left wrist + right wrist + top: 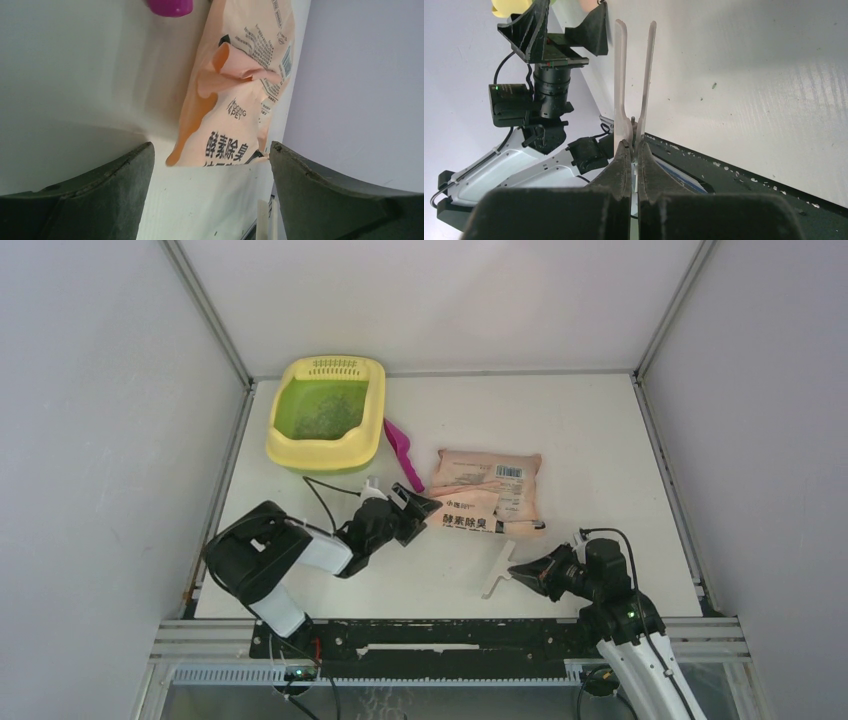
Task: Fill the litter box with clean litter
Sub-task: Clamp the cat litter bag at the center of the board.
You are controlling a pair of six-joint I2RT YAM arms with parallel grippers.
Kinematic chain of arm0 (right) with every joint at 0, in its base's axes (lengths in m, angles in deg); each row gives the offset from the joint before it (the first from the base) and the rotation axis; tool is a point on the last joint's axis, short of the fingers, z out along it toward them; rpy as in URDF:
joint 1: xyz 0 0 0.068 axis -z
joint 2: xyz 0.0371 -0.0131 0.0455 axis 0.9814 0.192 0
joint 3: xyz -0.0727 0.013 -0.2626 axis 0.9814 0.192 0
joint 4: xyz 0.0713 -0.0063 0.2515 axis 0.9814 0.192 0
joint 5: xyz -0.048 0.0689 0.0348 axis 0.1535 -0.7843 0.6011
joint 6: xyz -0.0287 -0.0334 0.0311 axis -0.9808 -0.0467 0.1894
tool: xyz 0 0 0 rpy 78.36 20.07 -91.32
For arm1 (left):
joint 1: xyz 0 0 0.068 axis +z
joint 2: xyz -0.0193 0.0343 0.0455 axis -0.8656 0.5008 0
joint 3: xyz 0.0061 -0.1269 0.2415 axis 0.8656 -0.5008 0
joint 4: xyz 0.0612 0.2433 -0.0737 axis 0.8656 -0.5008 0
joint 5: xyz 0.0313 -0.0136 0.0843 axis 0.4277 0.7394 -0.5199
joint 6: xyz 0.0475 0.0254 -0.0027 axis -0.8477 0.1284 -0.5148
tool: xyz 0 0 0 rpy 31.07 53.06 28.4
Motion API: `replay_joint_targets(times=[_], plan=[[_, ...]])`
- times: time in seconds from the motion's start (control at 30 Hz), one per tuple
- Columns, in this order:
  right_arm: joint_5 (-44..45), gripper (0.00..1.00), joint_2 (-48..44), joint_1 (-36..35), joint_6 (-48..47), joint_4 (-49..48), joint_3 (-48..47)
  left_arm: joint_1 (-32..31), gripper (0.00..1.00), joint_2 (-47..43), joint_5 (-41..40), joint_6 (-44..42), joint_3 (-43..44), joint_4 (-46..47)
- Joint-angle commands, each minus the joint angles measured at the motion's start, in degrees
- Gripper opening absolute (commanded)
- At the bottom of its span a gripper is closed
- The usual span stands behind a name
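Observation:
The pale yellow litter box (pixel 283 447) stands at the back left, grille at its far end. Grey-green litter (pixel 322 415) lies speckled on its green floor. The peach printed bag (pixel 487 490) lies flat mid-table and shows in the left wrist view (pixel 235 100). My left gripper (pixel 420 508) is open and empty, jaws wide just before the bag's near left corner (pixel 210 155). My right gripper (pixel 520 568) is shut on the end of a white two-pronged clip (pixel 497 570); the clip's prongs (pixel 634 75) point away over the table.
A magenta scoop (pixel 402 453) lies between the litter box and the bag; its tip shows in the left wrist view (pixel 170 6). The white clip also shows there (pixel 265 220). White walls enclose the table on three sides.

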Motion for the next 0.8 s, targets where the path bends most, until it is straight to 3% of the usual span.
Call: replay_joint_targets(times=[0.0, 0.13, 0.2, 0.3, 0.5, 0.7, 0.77], plan=[[-2.11, 0.0, -0.18, 0.49, 0.84, 0.86, 1.71, 0.78, 0.9, 4.72, 0.22, -2.11, 2.27, -0.78], [-2.35, 0.0, -0.26, 0.5, 1.06, 0.85, 1.66, 1.71, 0.89, 7.59, 0.16, -1.76, 1.8, 1.91], [-2.39, 0.0, -0.26, 0.49, 1.16, 0.78, 1.61, 1.97, 0.83, 8.64, 0.39, -1.64, 1.44, 3.34], [-2.6, 0.0, -0.26, 0.54, 1.4, 0.52, 1.64, 2.09, 0.68, 10.2, 0.51, -1.69, 1.2, 4.96], [-3.02, 0.0, -0.42, 0.52, 1.49, 1.07, 1.32, 2.47, 0.46, 12.97, 0.59, -2.59, 1.81, 6.03], [-2.7, 0.0, -0.22, 0.5, 1.68, 2.53, 0.55, 3.38, 0.07, 13.78, 2.5, -3.31, 2.49, 8.21], [-2.79, 0.0, 0.11, 0.52, 1.85, 3.02, 0.14, 3.65, 0.01, 13.59, 3.18, -2.69, 2.77, 8.92]])
